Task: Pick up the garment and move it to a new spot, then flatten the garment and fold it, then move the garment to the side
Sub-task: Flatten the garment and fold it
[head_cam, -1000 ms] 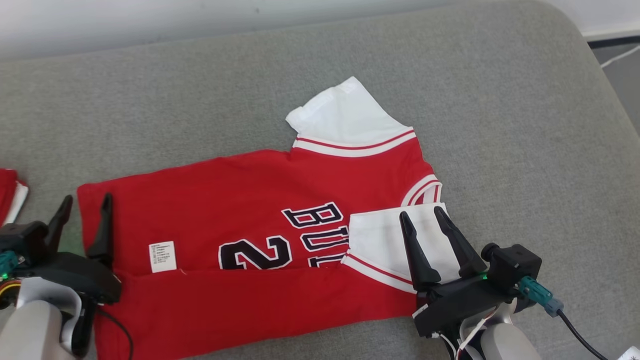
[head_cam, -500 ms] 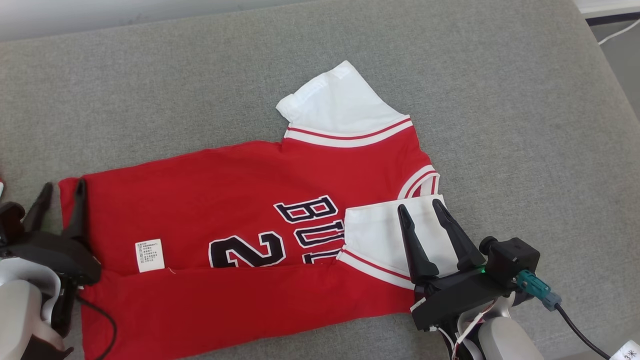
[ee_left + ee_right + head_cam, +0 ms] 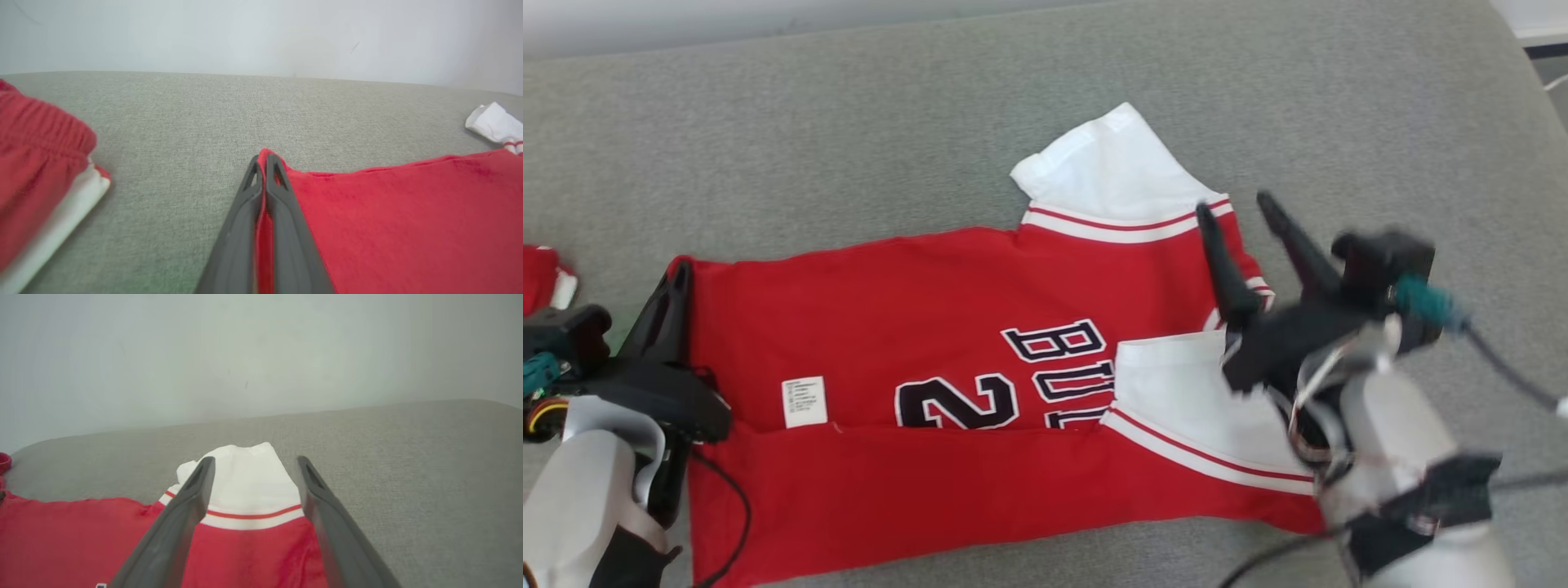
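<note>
The garment (image 3: 915, 327) is a red jersey with dark lettering and white sleeves, lying flat on the grey cushion with its near edge folded over. My left gripper (image 3: 678, 273) is shut on the jersey's far left corner; in the left wrist view red cloth is pinched between the closed fingers of the left gripper (image 3: 265, 157). My right gripper (image 3: 1233, 204) hovers open over the jersey's right end, blurred. In the right wrist view the open right gripper (image 3: 255, 459) frames the far white sleeve (image 3: 245, 477). The near white sleeve (image 3: 1184, 384) lies folded onto the chest.
A second red piece with a white edge (image 3: 543, 278) lies at the left, also seen as the red and white cloth (image 3: 36, 175). The grey cushion (image 3: 849, 122) stretches back to a pale wall (image 3: 245, 355). A dark cable (image 3: 1503, 367) trails from my right wrist.
My left gripper has closed on the jersey's left corner. My right gripper has risen from the near folded sleeve and moved forward toward the far sleeve, still open. The camera has shifted slightly.
</note>
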